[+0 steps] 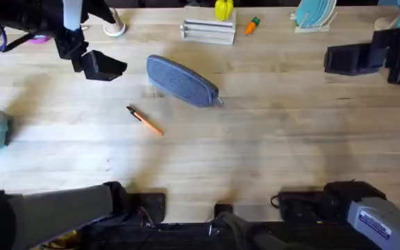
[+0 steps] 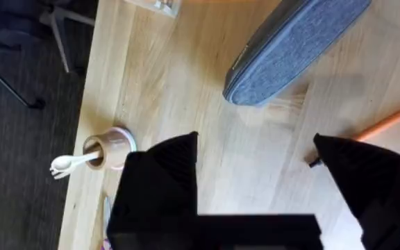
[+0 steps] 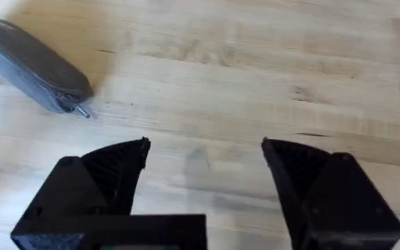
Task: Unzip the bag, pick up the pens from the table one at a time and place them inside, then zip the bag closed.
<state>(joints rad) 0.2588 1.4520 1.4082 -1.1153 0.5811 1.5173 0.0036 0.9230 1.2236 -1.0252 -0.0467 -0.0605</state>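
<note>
A broad table (image 1: pixel 276 153) of pale joined planks fills the scene, with small clutter ranged along its far edge and a dark floor showing past its left side in the left wrist view. The bag (image 1: pixel 182 80) lies a little left of centre toward the far side, set at a slant, its zip shut as far as can be judged and its small metal pull (image 1: pixel 220 103) poking from the nearer right end. One pen (image 1: pixel 144 120) rests flat on the wood just in front of the bag, apart from it; I count one bag and one pen, no more pens visible. The left gripper (image 1: pixel 103 65) hangs over the table to the left of the bag with its fingers spread wide and nothing between them; the right gripper (image 1: pixel 339 59) waits well off to the right, likewise wide open and empty. The bag looks soft and light, likely to slide or crumple under a pull, so one pincer should probably pin the fabric body while the other nips the pull. The pen looks light, stiff, smooth and prone to roll; a pinch across its middle seems the safest hold
</note>
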